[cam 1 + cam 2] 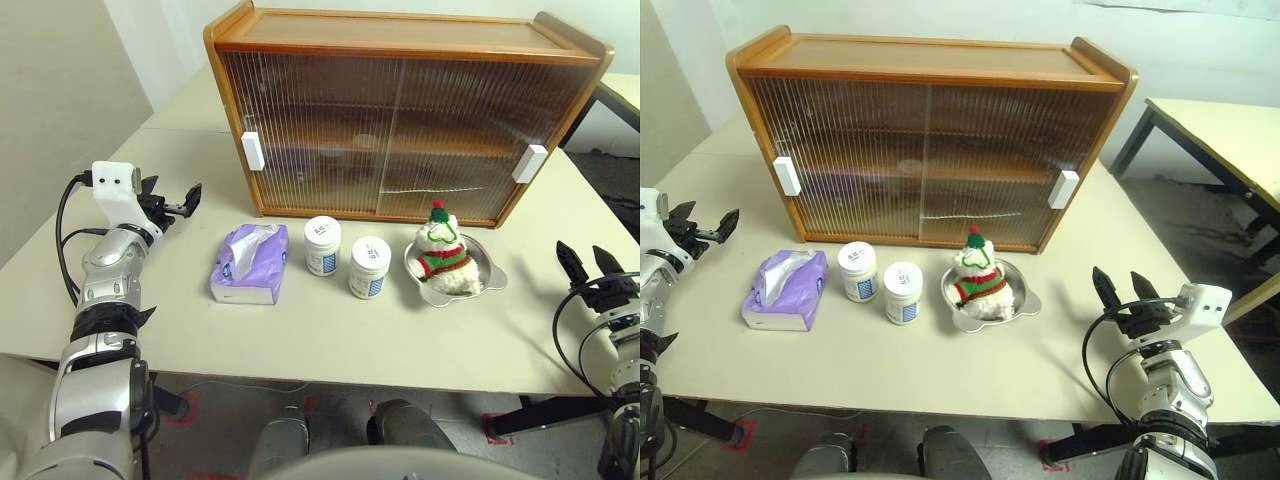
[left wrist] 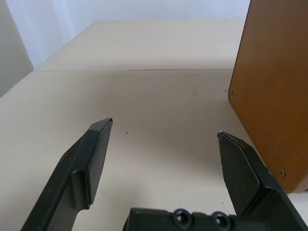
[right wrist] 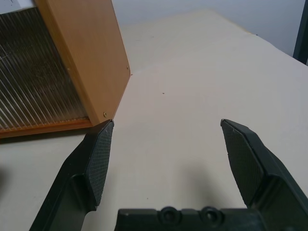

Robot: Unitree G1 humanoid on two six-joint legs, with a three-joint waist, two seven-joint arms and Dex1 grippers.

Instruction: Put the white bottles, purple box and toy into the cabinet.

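So here's the count: two white bottles, one purple box, one toy, one steel dish, one cabinet, all on a beige table (image 1: 300,350). The left white bottle (image 1: 322,245) and the right white bottle (image 1: 369,267) stand upright just beside each other, close but apart, with the right one a little nearer the robot. The purple box (image 1: 250,264) lies just to their left with tissue poking out of its top. The toy (image 1: 442,255) sits in the steel dish (image 1: 487,278) just right of the bottles. All four are lined up in front of the cabinet (image 1: 400,120), near its base but not touching it.

The cabinet has two ribbed sliding doors, both pulled shut, with one white handle at the left end (image 1: 252,150) and one at the right end (image 1: 530,163). Some dim shapes show through the ribbing, can't tell what they are.

Room-wise: there's a wide bare strip of table between the row of things and the near edge, and open tabletop on both sides of the cabinet. A second table (image 1: 1230,130) stands off to the right, well apart.

The left gripper (image 1: 170,200) hovers over the table left of the cabinet's end panel, jaws spread wide, nothing between them and touching nothing. The right gripper (image 1: 1120,292) is the same story near the cabinet's right front corner: jaws wide apart, empty, clear of the dish.
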